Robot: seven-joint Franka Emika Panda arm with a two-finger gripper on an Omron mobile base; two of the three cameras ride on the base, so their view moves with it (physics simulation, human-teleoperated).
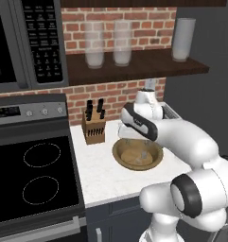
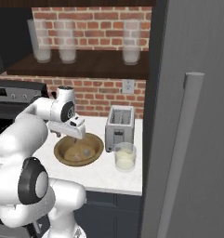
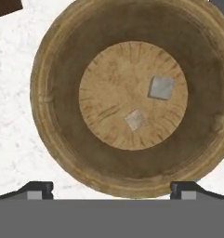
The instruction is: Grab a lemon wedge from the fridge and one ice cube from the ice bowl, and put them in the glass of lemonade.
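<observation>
Gripper (image 3: pixel 111 190): jaws spread wide, nothing between them; hangs straight above the ice bowl, looking down into it.
Ice bowl (image 3: pixel 53 139): round wooden bowl on the white counter (image 1: pixel 99 175), between the knife block (image 1: pixel 93 127) and the toaster (image 2: pixel 120 126).
Ice cubes: two on the flat bottom of the bowl, near each other but apart. Larger ice cube (image 3: pixel 160 88) sits off-centre toward one side; smaller one (image 3: pixel 135 119) lies close to the middle.
Glass of lemonade (image 2: pixel 125 157): on the counter just in front of the toaster, near the bowl's rim, pale liquid inside.
Fridge (image 2: pixel 192 116): door shut at the right, tall bar handle (image 2: pixel 178 153) toward the camera. Lemon wedge can't be seen; presumably inside.
Step in hand (judgement): picking one cube.
How to do it well: choose one cube and centre the open fingers on it before descending; the smaller one is already nearer the gripper axis, so less sideways correction. Square the fingers to the cube's flat faces, not its corners. Go down until the tips nearly reach the bowl floor, then close. Keep the second cube outside the fingers so only one comes up.
Risk: cube looks slick and small; an off-centre pinch could squirt it sideways.
</observation>
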